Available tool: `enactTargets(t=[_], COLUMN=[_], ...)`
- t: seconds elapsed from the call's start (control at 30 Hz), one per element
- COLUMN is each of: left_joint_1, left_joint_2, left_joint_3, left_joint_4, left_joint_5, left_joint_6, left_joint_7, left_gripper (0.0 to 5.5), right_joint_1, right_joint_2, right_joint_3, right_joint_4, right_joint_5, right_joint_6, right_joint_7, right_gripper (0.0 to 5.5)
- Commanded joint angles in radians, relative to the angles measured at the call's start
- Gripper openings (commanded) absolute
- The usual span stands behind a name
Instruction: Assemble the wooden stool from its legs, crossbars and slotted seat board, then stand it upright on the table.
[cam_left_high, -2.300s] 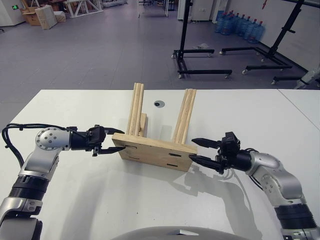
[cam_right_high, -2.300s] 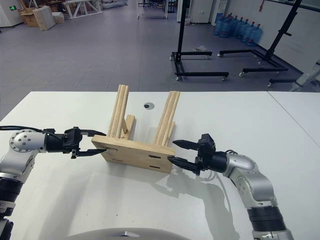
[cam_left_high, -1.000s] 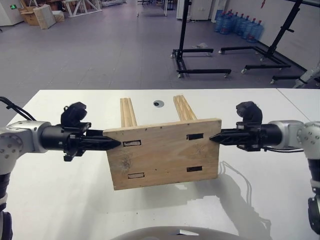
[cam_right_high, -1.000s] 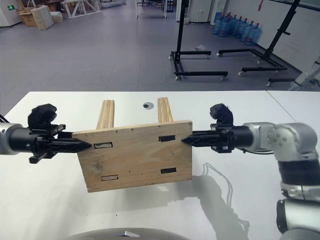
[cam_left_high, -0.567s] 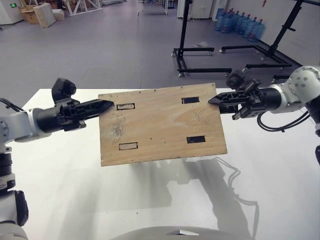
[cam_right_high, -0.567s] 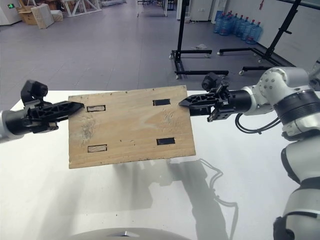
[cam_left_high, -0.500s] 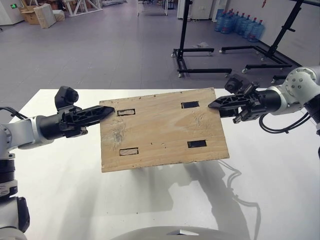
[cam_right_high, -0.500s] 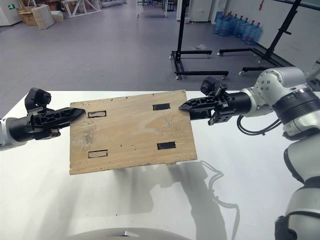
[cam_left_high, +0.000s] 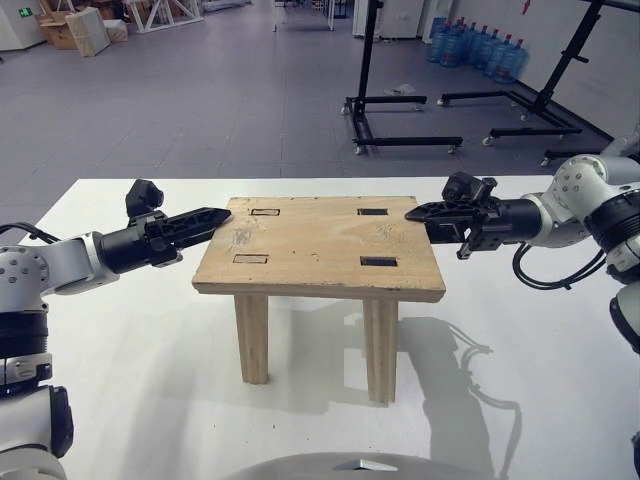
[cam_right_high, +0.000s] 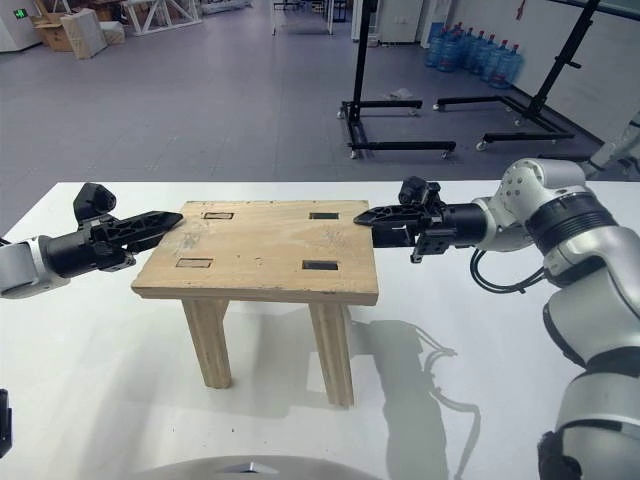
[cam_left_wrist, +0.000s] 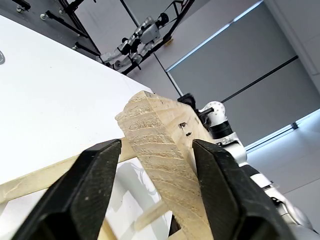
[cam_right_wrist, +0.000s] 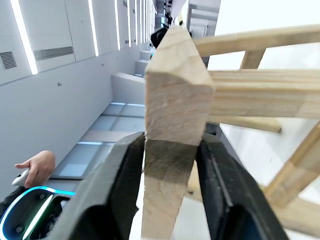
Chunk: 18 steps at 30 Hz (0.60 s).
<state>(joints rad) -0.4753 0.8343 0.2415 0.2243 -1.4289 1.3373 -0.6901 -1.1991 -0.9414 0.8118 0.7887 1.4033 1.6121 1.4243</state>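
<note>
The assembled wooden stool stands upright on the white table (cam_left_high: 120, 390), its slotted seat board (cam_left_high: 320, 248) level and two front legs (cam_left_high: 252, 338) (cam_left_high: 380, 348) down on the surface. My left gripper (cam_left_high: 222, 215) is shut on the seat's far left corner, its fingers (cam_left_wrist: 90, 185) pressed against both faces of the board end (cam_left_wrist: 160, 150). On the opposite side, my right gripper (cam_left_high: 412, 213) is shut on the far right corner. The right wrist view has its fingers (cam_right_wrist: 122, 180) clamped on the board's edge (cam_right_wrist: 175, 100), with crossbars and legs running off beyond.
Black wheeled stands (cam_left_high: 405, 100) and several blue water bottles (cam_left_high: 480, 45) are on the floor beyond the table's far edge. White table surface lies bare in front of and to both sides of the stool.
Both grippers, holding the seat's ends, lifted the stool off its side, turned it so the seat faces up, and stood it on its legs.
</note>
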Motion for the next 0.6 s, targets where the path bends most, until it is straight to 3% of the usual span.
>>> enactTargets(t=[0.03, 0.4, 0.47, 0.6], left_joint_1=[0.007, -0.067, -0.059, 0.064], left_joint_2=[0.015, 0.027, 0.027, 0.024], left_joint_3=[-0.042, 0.014, 0.034, 0.157], left_joint_4=[0.022, 0.072, 0.051, -0.09], left_joint_5=[0.138, 0.297, 0.309, 0.336], left_joint_6=[-0.01, -0.062, -0.075, -0.181], left_joint_7=[-0.034, -0.158, -0.173, -0.178], left_gripper=[3.13, 4.69, 5.03, 5.03], right_joint_1=[0.014, 0.184, 0.214, 0.363], right_joint_2=[0.032, -0.027, -0.038, -0.11], right_joint_3=[-0.141, -0.362, -0.428, -0.619], right_joint_4=[0.037, -0.109, -0.13, -0.252], right_joint_5=[-0.055, -0.228, -0.26, -0.265], right_joint_6=[0.002, -0.008, -0.024, -0.099], right_joint_7=[-0.071, -0.101, -0.086, -0.042], right_gripper=[2.43, 4.16, 4.16, 4.16])
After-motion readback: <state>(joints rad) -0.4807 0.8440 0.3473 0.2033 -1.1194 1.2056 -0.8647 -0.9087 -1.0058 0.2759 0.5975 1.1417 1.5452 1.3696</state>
